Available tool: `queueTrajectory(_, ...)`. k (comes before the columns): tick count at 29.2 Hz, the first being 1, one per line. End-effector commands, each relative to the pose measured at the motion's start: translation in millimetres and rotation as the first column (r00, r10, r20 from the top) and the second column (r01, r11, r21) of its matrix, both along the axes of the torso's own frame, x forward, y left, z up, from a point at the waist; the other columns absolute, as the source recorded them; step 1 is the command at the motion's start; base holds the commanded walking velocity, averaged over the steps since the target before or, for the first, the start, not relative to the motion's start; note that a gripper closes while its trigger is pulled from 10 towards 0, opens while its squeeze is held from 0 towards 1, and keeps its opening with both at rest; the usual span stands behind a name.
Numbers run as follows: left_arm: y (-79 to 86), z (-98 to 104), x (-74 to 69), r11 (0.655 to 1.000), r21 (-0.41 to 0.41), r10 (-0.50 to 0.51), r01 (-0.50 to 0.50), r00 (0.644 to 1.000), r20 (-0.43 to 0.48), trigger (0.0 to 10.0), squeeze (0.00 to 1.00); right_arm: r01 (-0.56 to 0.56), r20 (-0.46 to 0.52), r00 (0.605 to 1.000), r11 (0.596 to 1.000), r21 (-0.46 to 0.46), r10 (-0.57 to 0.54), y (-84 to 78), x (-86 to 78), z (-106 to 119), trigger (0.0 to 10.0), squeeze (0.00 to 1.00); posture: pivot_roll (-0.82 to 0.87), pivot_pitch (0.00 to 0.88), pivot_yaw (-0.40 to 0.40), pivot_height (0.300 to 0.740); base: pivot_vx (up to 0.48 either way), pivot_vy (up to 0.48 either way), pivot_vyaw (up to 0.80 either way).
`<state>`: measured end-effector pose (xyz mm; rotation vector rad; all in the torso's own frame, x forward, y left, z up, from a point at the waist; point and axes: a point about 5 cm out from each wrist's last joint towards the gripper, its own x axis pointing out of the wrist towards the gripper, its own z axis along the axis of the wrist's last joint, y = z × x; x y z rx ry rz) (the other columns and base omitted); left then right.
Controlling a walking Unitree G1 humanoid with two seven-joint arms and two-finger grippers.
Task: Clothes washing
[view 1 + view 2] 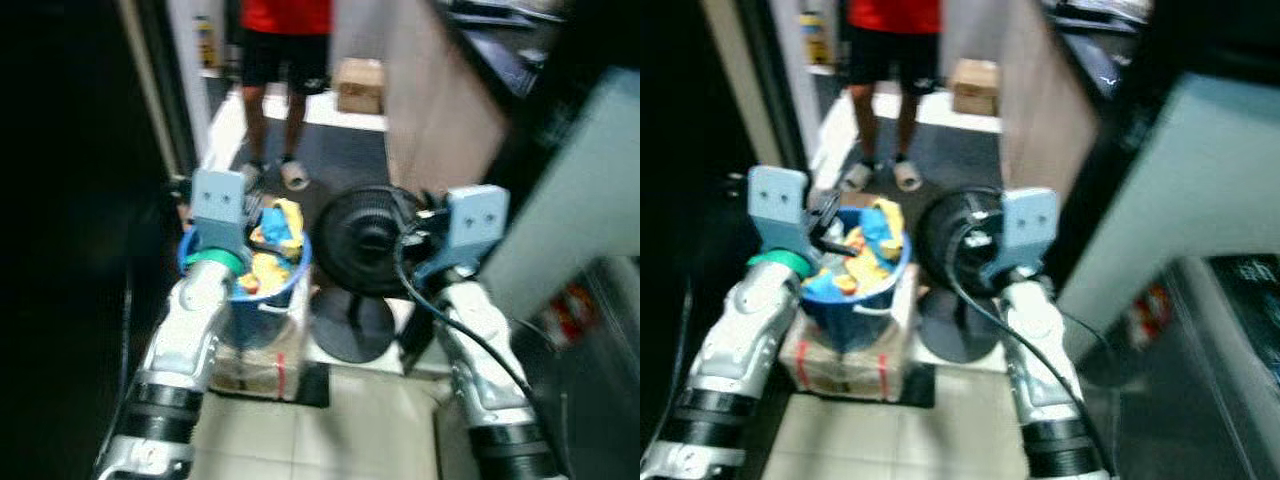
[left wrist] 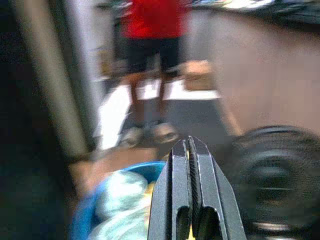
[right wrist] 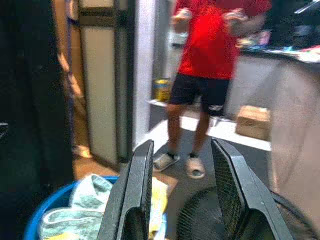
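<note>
A blue basket (image 1: pixel 296 276) holds yellow, blue and teal clothes (image 1: pixel 276 232) and stands on a taped cardboard box (image 1: pixel 256 366) on the floor in front of me. My left gripper (image 2: pixel 190 145) hovers over the basket, fingers shut together. My right gripper (image 3: pixel 182 145) is held to the right of the basket, in front of a black fan, with its fingers (image 3: pixel 140 180) open and nothing between them. The views are blurred.
The black floor fan (image 1: pixel 366 240) stands right beside the basket. A person (image 1: pixel 286 50) in a red shirt and black shorts stands ahead in the passage. A brown box (image 1: pixel 360 85) lies behind them. A dark door frame (image 1: pixel 150 100) is left; a pale slanted panel (image 1: pixel 570 200) is right.
</note>
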<state>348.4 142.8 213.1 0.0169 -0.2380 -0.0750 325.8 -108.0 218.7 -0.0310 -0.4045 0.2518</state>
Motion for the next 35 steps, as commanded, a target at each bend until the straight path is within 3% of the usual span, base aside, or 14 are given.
queueTrajectory(1,-10.6,-2.6,-1.2,0.999,0.008,-0.031,0.031,0.999,-0.005,10.0,0.0,0.046,-0.024,0.999,0.999,-0.003,-0.046,-11.6,0.5,-5.9,10.0,0.0,0.06,0.025,-0.005,0.74,0.469,0.0,0.0)
queueTrajectory(9,-9.8,-2.8,-0.8,0.999,0.013,-0.032,0.032,0.999,-0.006,10.0,0.0,0.048,-0.023,0.999,0.999,0.006,-0.047,-11.4,1.1,-6.0,10.0,0.0,0.07,0.024,-0.001,0.74,0.469,0.0,0.36)
queueTrajectory(21,-9.4,-3.8,-0.3,0.999,0.015,-0.031,0.031,0.999,-0.013,10.0,0.0,0.05,-0.025,0.998,0.999,0.014,-0.05,-10.5,1.6,-6.6,10.0,0.0,0.07,0.02,0.001,0.74,0.44,0.0,0.0)
queueTrajectory(35,-9.3,-6.5,0.5,0.999,0.021,-0.032,0.033,0.999,-0.034,10.0,0.0,0.033,-0.022,0.999,0.999,0.015,-0.033,-8.0,0.9,-7.0,10.0,0.0,0.07,0.019,0.004,0.74,0.0,0.0,0.0)
